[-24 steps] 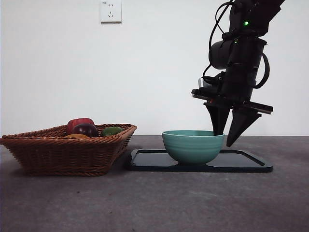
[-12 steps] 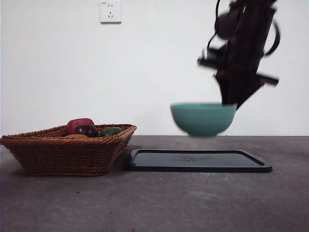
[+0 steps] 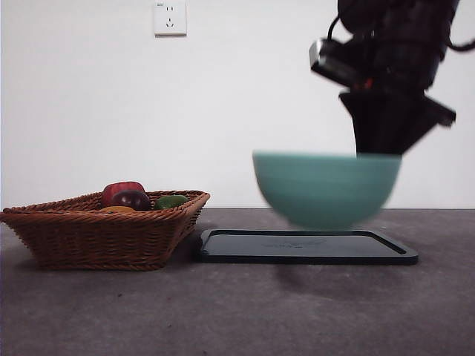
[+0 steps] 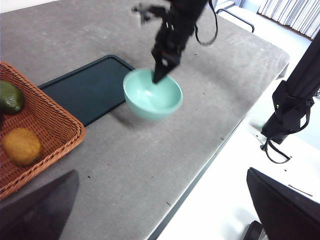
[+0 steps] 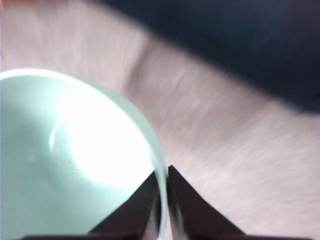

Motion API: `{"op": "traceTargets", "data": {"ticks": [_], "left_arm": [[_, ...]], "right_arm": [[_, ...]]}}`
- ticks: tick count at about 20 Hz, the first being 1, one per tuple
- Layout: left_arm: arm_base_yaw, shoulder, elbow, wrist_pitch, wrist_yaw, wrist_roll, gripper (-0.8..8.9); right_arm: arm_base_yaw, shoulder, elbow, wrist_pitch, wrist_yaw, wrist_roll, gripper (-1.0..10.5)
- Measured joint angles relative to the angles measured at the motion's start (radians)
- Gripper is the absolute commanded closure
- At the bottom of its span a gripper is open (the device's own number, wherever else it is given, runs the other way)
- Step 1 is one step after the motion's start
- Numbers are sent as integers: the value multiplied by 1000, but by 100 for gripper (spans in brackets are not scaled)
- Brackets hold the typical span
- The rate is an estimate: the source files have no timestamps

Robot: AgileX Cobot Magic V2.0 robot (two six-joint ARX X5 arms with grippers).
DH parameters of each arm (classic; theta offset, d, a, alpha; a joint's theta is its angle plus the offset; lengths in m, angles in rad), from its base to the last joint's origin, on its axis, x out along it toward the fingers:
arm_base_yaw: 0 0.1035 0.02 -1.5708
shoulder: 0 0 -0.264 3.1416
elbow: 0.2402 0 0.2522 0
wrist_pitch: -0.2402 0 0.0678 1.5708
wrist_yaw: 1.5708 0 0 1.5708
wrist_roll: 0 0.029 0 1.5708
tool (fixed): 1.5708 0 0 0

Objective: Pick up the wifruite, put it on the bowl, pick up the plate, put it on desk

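The bowl hangs clear of the desk, in front of the tray, pinched at its 3 o'clock rim by the right gripper. The wicker basket sits at the tray's 9 o'clock, just beside it, holding the wifruite and other fruit.

Readable text: I find none in any of my three views.
Wall socket: I see small dark marks above its slots, too tiny for me to read.
Black tray: I make out a faint pale marking on its bare middle in the front view, too faint to read as letters or a sign.
Bowl: I see only plain mint-green, blurred; no label.
Wicker basket: I see no tag or print on its weave.
Surface: I see no writing.
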Motion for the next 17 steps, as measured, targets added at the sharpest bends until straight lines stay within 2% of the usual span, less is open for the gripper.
{"op": "traceTargets", "data": {"ticks": [7, 13, 14, 17], "left_arm": [[0, 0, 0, 0, 0, 0, 215], [0, 0, 0, 0, 0, 0, 215], [0, 0, 0, 0, 0, 0, 215], [0, 0, 0, 0, 0, 0, 215]], "right_arm": [[94, 0, -204, 201, 0, 56, 936], [114, 0, -261, 262, 1, 100, 935], [116, 0, -261, 264, 4, 105, 908], [117, 0, -261, 266, 4, 109, 626]]}}
